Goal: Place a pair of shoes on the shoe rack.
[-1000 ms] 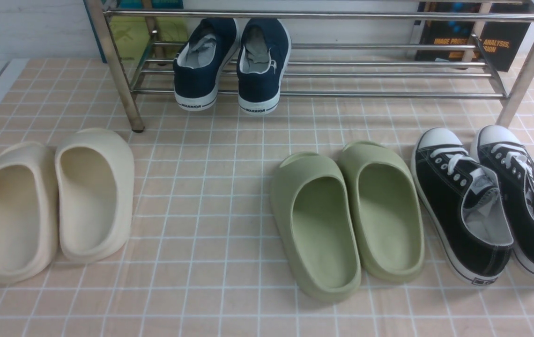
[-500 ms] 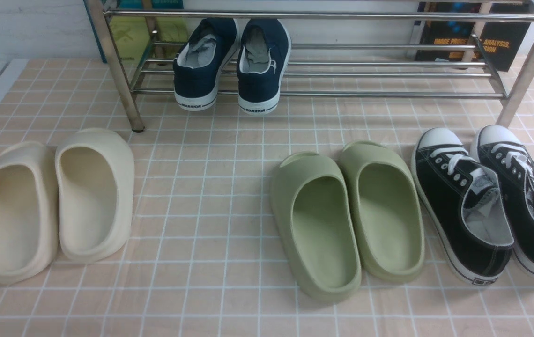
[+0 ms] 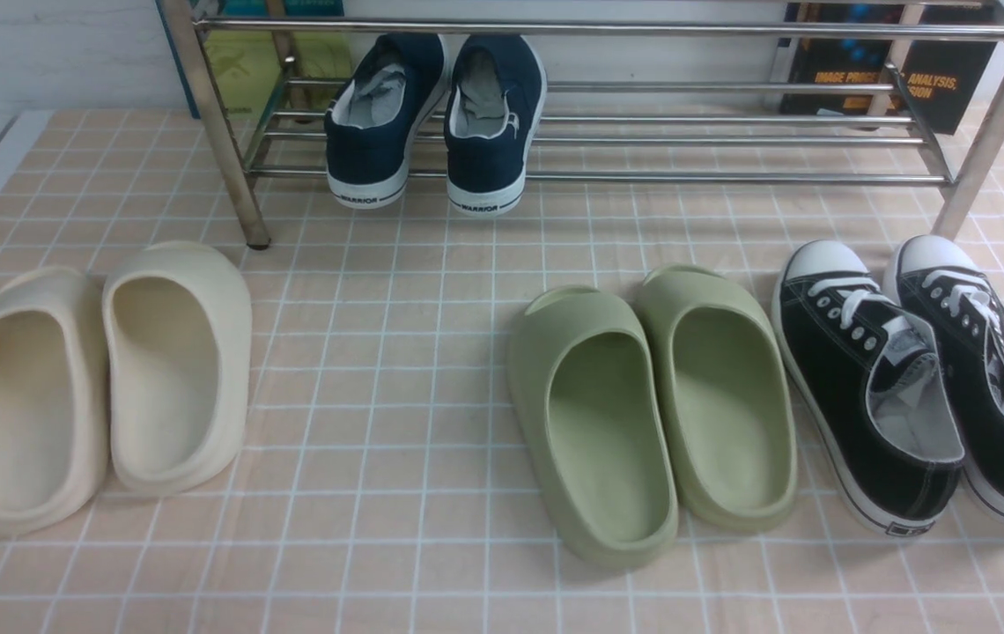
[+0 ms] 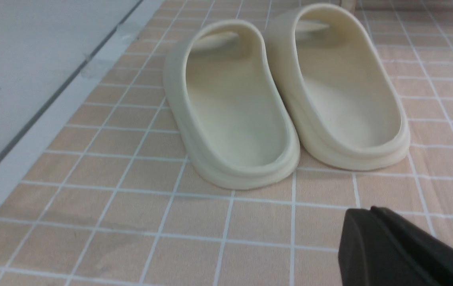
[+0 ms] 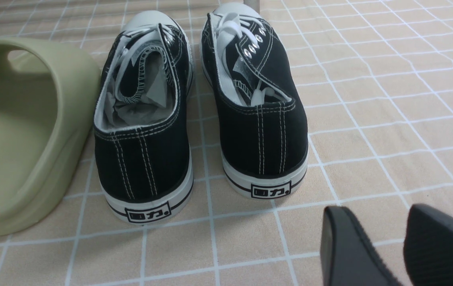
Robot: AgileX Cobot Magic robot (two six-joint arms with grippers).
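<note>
- The pair of shoes [image 3: 436, 119], two navy slip-ons with white soles marked "WARRIOR", sits side by side on the low bars of the shoe rack [image 3: 643, 141], toward its left end, heels pointing at the camera and overhanging the front bar.
- The shoe rack is a wide chrome frame standing at the far side of the desk [image 3: 396, 546], which is covered in a peach sheet with a white grid.
- The cream slides [image 3: 101, 383] lie together on the desk at the front left, well apart from the rack.
- The green slides [image 3: 652, 409] lie right of centre, and the black lace-up sneakers [image 3: 916, 379] with white toe caps lie just beside them on the far right.
- The left gripper [image 4: 373, 212] appears in the left wrist view as one dark mass with its fingers pressed together, closed on nothing, above bare desk near the heels of the cream slides.
- The right gripper [image 5: 385, 234] appears in the right wrist view with a clear gap between its two black fingers [image 5: 345, 246], open and empty, just behind the heels of the black sneakers.
- Behind the rack stand a dark book [image 3: 889, 75] with orange lettering on the right and a yellow-green box [image 3: 260, 66] on the left.
</note>
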